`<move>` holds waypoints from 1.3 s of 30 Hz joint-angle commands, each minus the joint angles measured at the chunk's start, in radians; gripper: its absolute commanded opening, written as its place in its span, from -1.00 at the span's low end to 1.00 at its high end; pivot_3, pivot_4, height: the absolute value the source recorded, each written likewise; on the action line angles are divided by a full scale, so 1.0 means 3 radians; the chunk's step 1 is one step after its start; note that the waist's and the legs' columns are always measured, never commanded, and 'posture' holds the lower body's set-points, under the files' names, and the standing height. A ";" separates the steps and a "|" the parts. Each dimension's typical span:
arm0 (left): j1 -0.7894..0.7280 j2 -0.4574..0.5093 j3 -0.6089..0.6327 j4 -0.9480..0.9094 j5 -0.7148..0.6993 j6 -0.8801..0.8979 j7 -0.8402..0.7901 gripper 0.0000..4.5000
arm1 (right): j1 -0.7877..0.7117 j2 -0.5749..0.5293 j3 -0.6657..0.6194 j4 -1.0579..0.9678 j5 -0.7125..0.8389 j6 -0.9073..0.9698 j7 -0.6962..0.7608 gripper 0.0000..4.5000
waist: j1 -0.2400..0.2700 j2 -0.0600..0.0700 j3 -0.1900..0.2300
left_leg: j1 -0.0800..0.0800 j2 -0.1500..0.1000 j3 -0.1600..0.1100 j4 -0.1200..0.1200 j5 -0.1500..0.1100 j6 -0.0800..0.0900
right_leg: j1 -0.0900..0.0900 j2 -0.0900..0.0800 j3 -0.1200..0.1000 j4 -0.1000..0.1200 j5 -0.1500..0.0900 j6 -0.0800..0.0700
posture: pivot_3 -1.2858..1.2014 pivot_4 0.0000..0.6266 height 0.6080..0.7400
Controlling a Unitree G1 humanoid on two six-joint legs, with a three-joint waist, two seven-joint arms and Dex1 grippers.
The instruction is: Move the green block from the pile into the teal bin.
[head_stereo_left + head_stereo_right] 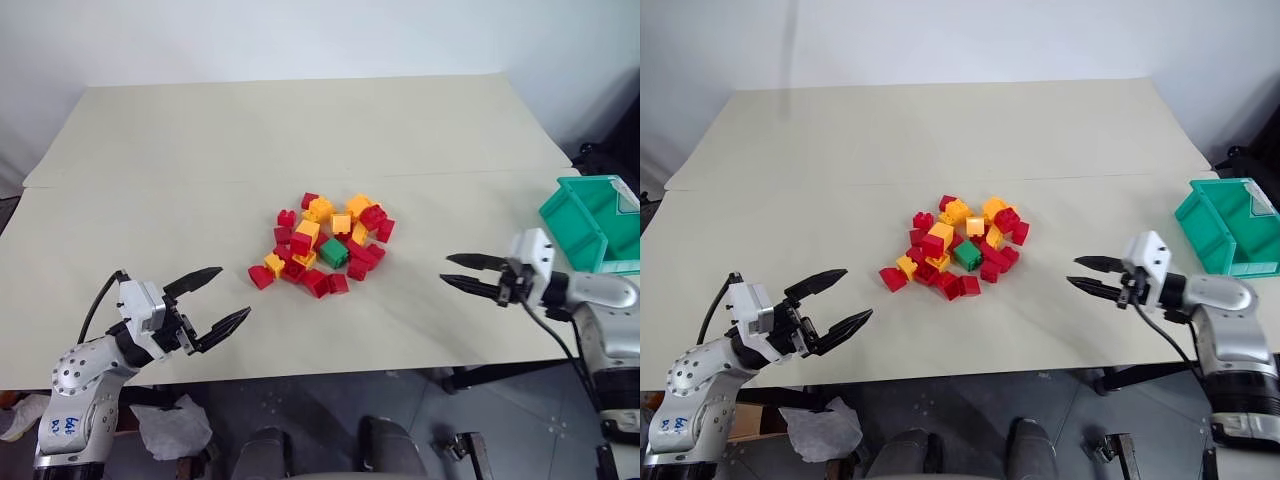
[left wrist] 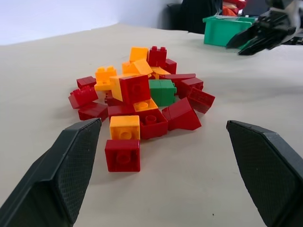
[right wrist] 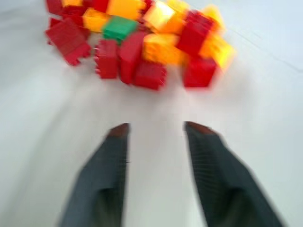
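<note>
The small green plastic studded block [image 1: 334, 252] is seen at centre frame, unpicked, within the loose pile of red and yellow-orange bricks [image 1: 323, 243]; the teal plastic bin [image 1: 592, 222] sits at the right edge. Both the left gripper [image 1: 218, 299] and right gripper [image 1: 465, 273] are held apart and empty, so a reach into the pile is judged next.

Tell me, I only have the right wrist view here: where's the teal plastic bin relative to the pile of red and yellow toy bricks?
Observer: The teal plastic bin sits at the table's right edge, well apart from the pile of red and yellow toy bricks.
Operator: Is anything in the right gripper?
Observer: No. The right gripper is open and empty, between pile and bin.
Operator: And the left gripper?
Observer: The left gripper is open, near the table's front edge, left of the pile.
Operator: Is the green block free?
Observer: The small green studded plastic block lies within the pile, red bricks against it.
</note>
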 commanded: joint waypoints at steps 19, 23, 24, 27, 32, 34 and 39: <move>-0.0040 -0.0029 -0.0083 -0.0096 0.0074 -0.0075 0.0007 1.00 | -0.1698 0.0685 0.1364 -0.0997 -0.0084 0.2901 -0.1238 0.99 | 0.0032 0.0002 0.0000 | -0.0010 0.0001 -0.0004 0.0003 -0.0002 0.0000 | -0.0010 -0.0002 -0.0004 0.0004 0.0000 -0.0001 | 0.03 -0.52 1.00; 0.0016 -0.0067 -0.0093 -0.0159 0.0080 -0.0077 0.0050 1.00 | -0.2010 0.1028 0.1563 -0.0638 -0.0271 0.3025 -0.1465 0.99 | 0.0015 0.0002 0.0000 | -0.0012 0.0001 -0.0002 0.0003 -0.0002 -0.0001 | -0.0016 -0.0001 -0.0004 0.0009 0.0000 -0.0001 | 0.03 -0.52 1.00; 0.0026 -0.0069 -0.0096 -0.0172 0.0082 -0.0080 0.0058 1.00 | -0.2060 0.1090 0.1583 -0.0571 -0.0285 0.3060 -0.1485 0.99 | 0.0008 0.0002 0.0000 | -0.0012 0.0001 -0.0002 0.0003 -0.0002 -0.0001 | -0.0016 -0.0001 -0.0004 0.0010 0.0000 -0.0001 | 0.03 -0.52 1.00; 0.0041 -0.0077 -0.0099 -0.0196 0.0075 -0.0072 0.0096 1.00 | -0.2107 0.1151 0.1703 -0.0427 -0.0408 0.3020 -0.1498 0.99 | 0.0016 0.0002 0.0000 | -0.0014 0.0001 -0.0005 0.0002 -0.0002 0.0000 | -0.0016 -0.0001 -0.0008 0.0011 0.0000 -0.0001 | 0.03 -0.52 1.00; 0.0062 -0.0072 -0.0103 -0.0227 0.0069 -0.0070 0.0132 1.00 | -0.2145 0.1201 0.1812 -0.0261 -0.0610 0.2914 -0.1548 0.99 | 0.0008 0.0002 0.0000 | -0.0015 0.0000 -0.0004 0.0002 -0.0003 0.0001 | -0.0017 -0.0002 -0.0008 0.0011 0.0000 -0.0001 | 0.03 -0.52 1.00; 0.0075 -0.0068 -0.0094 -0.0245 0.0063 -0.0064 0.0144 1.00 | -0.2134 0.1181 0.1846 -0.0250 -0.0664 0.2913 -0.1520 0.99 | -0.0002 0.0002 0.0000 | -0.0015 0.0001 -0.0004 0.0002 -0.0003 0.0001 | -0.0017 -0.0002 -0.0009 0.0011 0.0000 -0.0001 | 0.03 -0.52 1.00; 0.0094 -0.0059 -0.0090 -0.0265 0.0053 -0.0054 0.0151 1.00 | -0.2072 0.1168 0.1878 -0.0314 -0.0713 0.2912 -0.1461 0.91 | -0.0019 0.0002 0.0000 | -0.0015 0.0001 -0.0005 0.0002 -0.0003 0.0000 | -0.0017 -0.0002 -0.0009 0.0011 0.0000 -0.0001 | 0.03 -0.52 1.00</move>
